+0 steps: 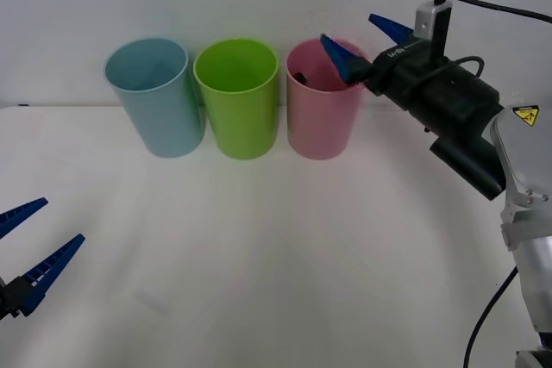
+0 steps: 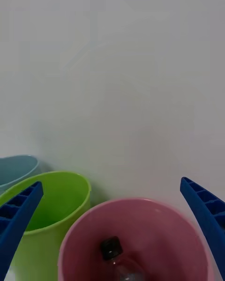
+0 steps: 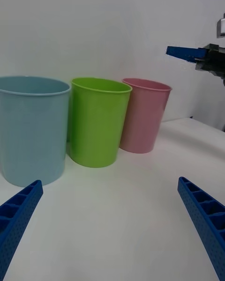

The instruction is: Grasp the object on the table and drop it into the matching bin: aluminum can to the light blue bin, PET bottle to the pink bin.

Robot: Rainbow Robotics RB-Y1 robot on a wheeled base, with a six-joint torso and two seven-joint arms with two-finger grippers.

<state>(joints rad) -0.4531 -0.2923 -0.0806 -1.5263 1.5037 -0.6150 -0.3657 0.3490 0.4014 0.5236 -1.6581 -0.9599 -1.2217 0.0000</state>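
Note:
The PET bottle (image 2: 112,250) lies inside the pink bin (image 2: 84,225), black cap up; a dark bit of the bottle (image 1: 298,74) shows over the rim in the front view. The pink bin (image 1: 319,118) stands rightmost in a row of three cups at the back of the table (image 1: 276,256). My right gripper (image 1: 349,30) hangs open just above that bin's mouth, nothing between its fingers (image 2: 204,210). The light blue bin (image 1: 159,109) is leftmost. My left gripper (image 1: 60,220) is open, well above the table's near left.
A lime green cup (image 1: 240,105) stands between the light blue and pink bins, almost touching both. A white wall rises close behind the cups. Bare tabletop spreads in front of the row. A black cable (image 1: 492,316) hangs by the right arm.

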